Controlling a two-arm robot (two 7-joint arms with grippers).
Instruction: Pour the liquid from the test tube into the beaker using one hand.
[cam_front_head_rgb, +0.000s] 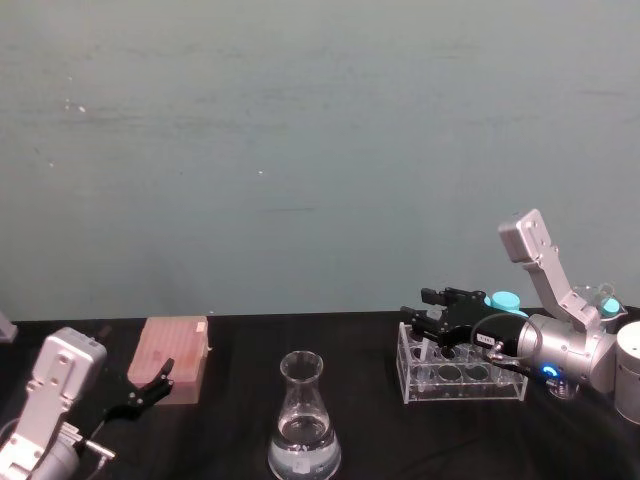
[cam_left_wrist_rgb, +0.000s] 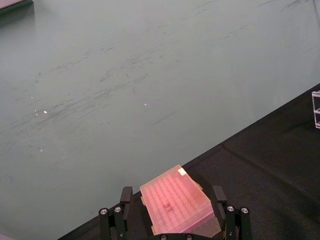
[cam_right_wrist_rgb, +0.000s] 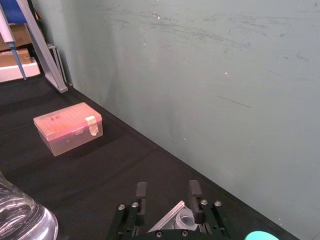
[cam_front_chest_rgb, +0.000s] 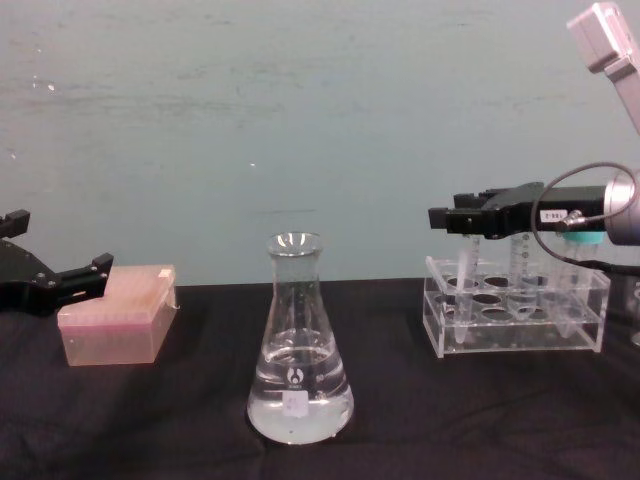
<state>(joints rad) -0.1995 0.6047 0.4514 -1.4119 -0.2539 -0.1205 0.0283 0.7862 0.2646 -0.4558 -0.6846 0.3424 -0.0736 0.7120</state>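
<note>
The right gripper (cam_front_chest_rgb: 452, 222) reaches in level over the left end of the clear tube rack (cam_front_chest_rgb: 515, 318), at about 3 o'clock from the beaker (cam_front_chest_rgb: 298, 345) in the chest view. Its two fingers (cam_right_wrist_rgb: 141, 192) stand on either side of the test tube (cam_front_chest_rgb: 466, 268), which sits upright in a rack hole at that end. In the right wrist view the tube's open mouth and the rack's clear edge lie between the fingers with small gaps on both sides, so the fingers look apart, not yet pressing. The tube's lower part is seen through the rack wall, and any liquid in it is too faint to make out. Taller teal-capped tubes (cam_front_head_rgb: 503, 300) stand behind, partly hidden by the gripper body and its black cable (cam_front_chest_rgb: 570, 190).

The beaker stands alone on the black table (cam_front_chest_rgb: 180, 420), well apart from the rack, with clear liquid (cam_front_chest_rgb: 298, 415) pooled in its wide base. Its foot is cut off by the lower edge in the head view. Bare cloth lies between it and the rack.

The left gripper (cam_front_head_rgb: 148, 388) hangs at about 9 o'clock from the beaker, just beside the pink tip box (cam_front_chest_rgb: 115, 325), its fingers (cam_left_wrist_rgb: 125, 196) spread wide with nothing between them. In the left wrist view the box's near end is hidden behind the gripper's own body
</note>
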